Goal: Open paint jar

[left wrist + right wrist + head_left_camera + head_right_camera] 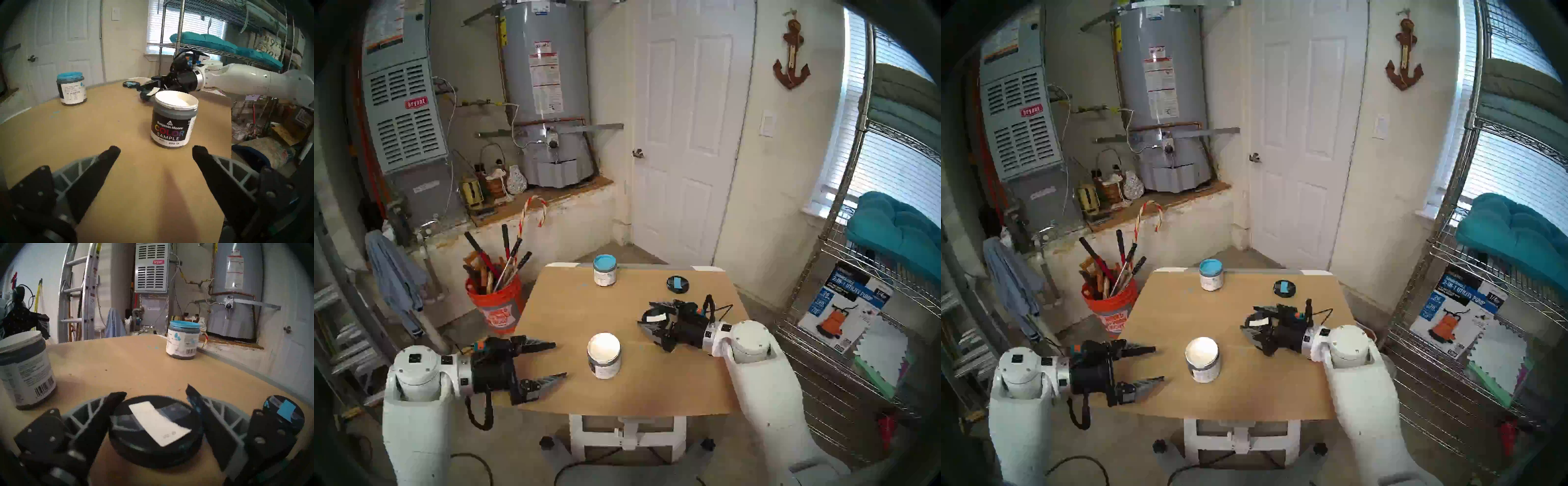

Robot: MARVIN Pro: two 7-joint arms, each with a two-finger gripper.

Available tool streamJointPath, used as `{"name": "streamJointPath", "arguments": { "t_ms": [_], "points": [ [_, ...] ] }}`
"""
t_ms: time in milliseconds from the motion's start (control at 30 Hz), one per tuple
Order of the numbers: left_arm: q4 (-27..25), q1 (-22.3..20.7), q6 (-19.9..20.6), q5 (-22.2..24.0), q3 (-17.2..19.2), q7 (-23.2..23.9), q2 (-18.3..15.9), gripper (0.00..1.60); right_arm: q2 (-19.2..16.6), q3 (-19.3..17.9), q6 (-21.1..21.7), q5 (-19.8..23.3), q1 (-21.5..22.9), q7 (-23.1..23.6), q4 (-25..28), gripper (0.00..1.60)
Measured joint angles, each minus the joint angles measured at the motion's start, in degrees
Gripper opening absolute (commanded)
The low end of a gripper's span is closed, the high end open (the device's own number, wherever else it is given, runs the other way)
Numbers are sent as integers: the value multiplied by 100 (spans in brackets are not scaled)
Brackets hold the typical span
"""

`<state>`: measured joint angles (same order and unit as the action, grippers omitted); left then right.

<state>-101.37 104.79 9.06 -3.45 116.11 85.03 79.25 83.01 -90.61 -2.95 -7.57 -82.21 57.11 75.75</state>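
Observation:
The paint jar stands upright and lidless at the front middle of the table, with white paint showing inside. Its black lid with the white tape strip lies flat on the table to the jar's right. My right gripper is low over the table, and its fingers flank the lid. One finger is at the lid's edge and a thin gap shows at the other. My left gripper is open and empty, a short way left of the jar.
A lidless jar of light-blue paint stands at the table's far edge. A black lid with blue tape lies at the far right, close behind my right gripper. An orange bucket of tools sits left of the table, a wire shelf to the right.

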Motion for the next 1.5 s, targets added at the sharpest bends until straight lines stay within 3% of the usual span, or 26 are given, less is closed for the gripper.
{"name": "streamJointPath", "arguments": {
  "t_ms": [300,733,967,1100,1500],
  "points": [
    [-23,-66,-80,99,243,-72,75,160,34,-134,141,84,10,-11,129,160],
    [-308,-274,-2,697,829,-336,438,160,221,-668,233,506,91,-198,497,160],
    [-555,-531,47,830,982,-760,655,160,458,-982,335,769,166,-508,786,160],
    [-685,-779,55,789,855,-1198,769,160,643,-1101,387,850,237,-834,950,160],
    [-977,-1517,193,330,20,-2558,1149,160,1070,-1445,556,995,437,-1705,1398,160]
  ]
}}
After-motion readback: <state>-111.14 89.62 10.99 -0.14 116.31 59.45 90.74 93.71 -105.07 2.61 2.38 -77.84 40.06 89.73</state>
